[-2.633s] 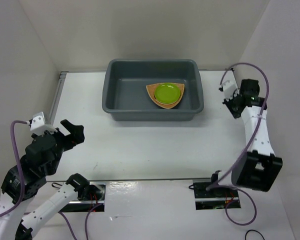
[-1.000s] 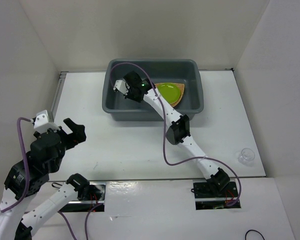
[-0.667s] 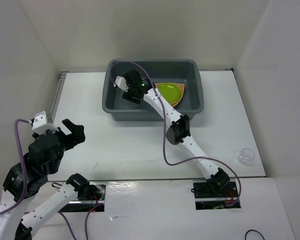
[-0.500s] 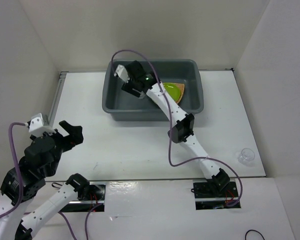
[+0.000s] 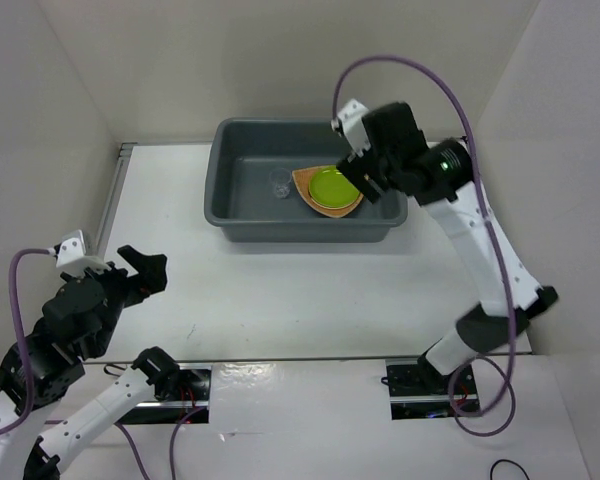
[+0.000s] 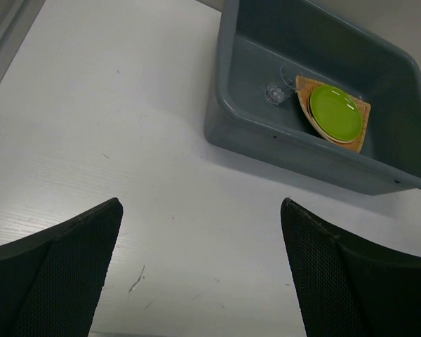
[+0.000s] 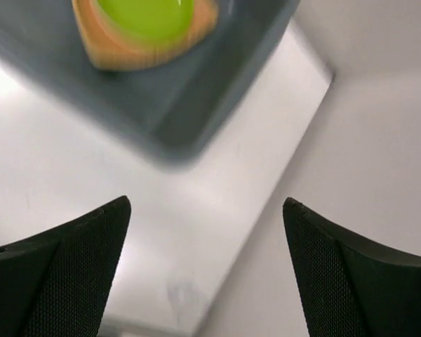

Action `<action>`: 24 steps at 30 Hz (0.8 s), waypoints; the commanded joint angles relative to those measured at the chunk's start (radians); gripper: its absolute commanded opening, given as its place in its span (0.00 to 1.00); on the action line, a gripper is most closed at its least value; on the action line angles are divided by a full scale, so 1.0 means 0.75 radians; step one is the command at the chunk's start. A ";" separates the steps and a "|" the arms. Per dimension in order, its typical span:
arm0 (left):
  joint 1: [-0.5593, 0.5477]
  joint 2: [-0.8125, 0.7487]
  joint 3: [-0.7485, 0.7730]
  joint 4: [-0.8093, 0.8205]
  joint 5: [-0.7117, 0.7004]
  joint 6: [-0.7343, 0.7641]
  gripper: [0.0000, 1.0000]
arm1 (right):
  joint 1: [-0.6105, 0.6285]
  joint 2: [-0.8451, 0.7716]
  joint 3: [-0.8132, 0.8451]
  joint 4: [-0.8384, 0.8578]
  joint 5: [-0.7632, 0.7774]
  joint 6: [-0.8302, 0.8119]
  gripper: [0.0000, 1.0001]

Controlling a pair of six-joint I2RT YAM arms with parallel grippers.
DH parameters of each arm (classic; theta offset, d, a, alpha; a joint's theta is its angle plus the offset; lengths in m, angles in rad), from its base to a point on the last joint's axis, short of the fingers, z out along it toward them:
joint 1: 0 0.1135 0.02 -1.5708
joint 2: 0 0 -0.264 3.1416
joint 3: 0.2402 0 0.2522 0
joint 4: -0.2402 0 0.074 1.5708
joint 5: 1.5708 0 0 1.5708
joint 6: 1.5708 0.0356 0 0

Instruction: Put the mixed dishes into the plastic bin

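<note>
Bright, even light falls from overhead, so the white table (image 5: 280, 290) nearly washes out and the shadows under the arms are faint and soft-edged. The plastic bin (image 5: 242, 215) carries a dull sheen along its rim. The left wrist view is sharp on the bin, and the fingers (image 6: 56, 274) of the left gripper (image 6: 200, 203) loom dark and crisp. The right wrist view is smeared — the woven tray (image 7: 109, 53) and the bin wall are streaked with blur.
</note>
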 commanded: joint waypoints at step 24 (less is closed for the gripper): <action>-0.016 -0.016 -0.011 0.047 -0.016 0.011 1.00 | -0.924 -1.046 -1.600 0.084 -0.153 -0.322 0.98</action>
